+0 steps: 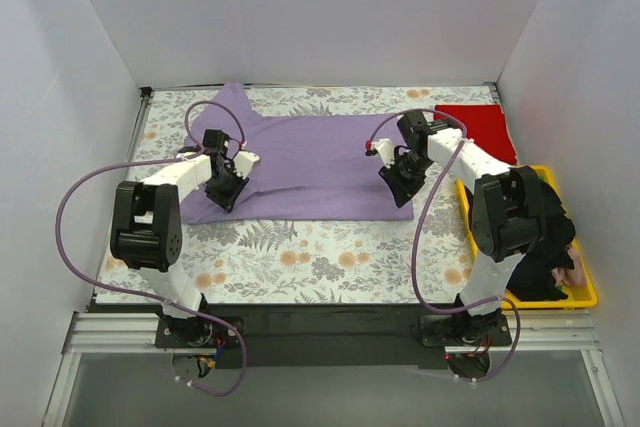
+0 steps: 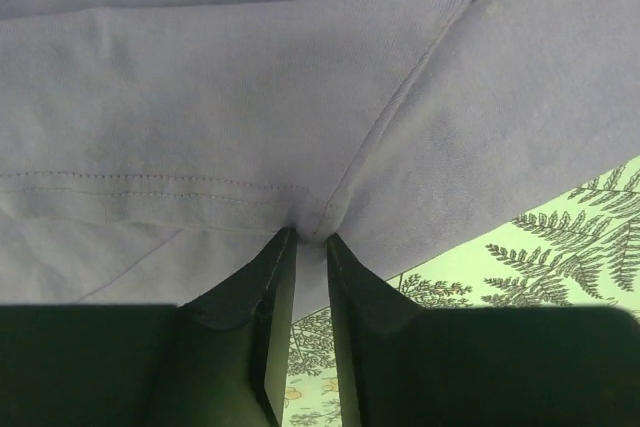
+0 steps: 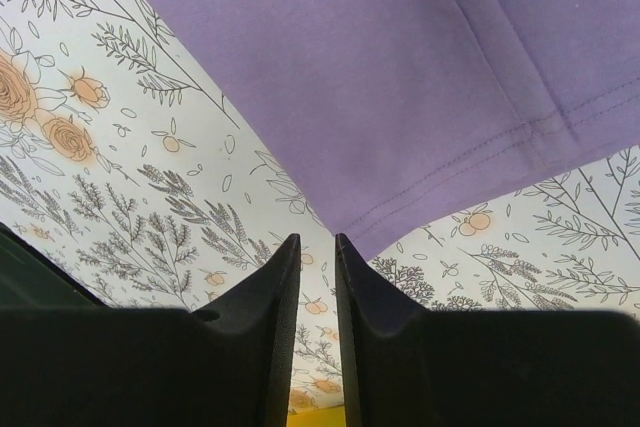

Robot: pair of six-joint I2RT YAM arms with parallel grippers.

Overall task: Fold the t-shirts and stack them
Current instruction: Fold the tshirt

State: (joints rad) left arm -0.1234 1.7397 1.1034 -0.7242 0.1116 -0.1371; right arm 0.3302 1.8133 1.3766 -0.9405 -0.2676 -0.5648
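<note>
The lavender-purple t-shirt [image 1: 320, 162] lies spread flat on the floral cloth, collar end to the left. My left gripper [image 1: 228, 192] is at its left near part. In the left wrist view the gripper [image 2: 310, 237] is closing on a puckered fold of the shirt [image 2: 250, 97] at a seam. My right gripper [image 1: 400, 185] is over the shirt's right near corner. In the right wrist view it [image 3: 317, 239] has its jaws a narrow gap apart, with nothing between them. The shirt's corner [image 3: 400, 87] lies just ahead of the tips. The bright red t-shirt [image 1: 480, 127] lies folded at the back right.
The grey-and-orange floral cloth [image 1: 300, 257] covers the table. A yellow tray [image 1: 588, 295] at the right edge holds dark clothes [image 1: 545, 247]. White walls close in the left, back and right sides.
</note>
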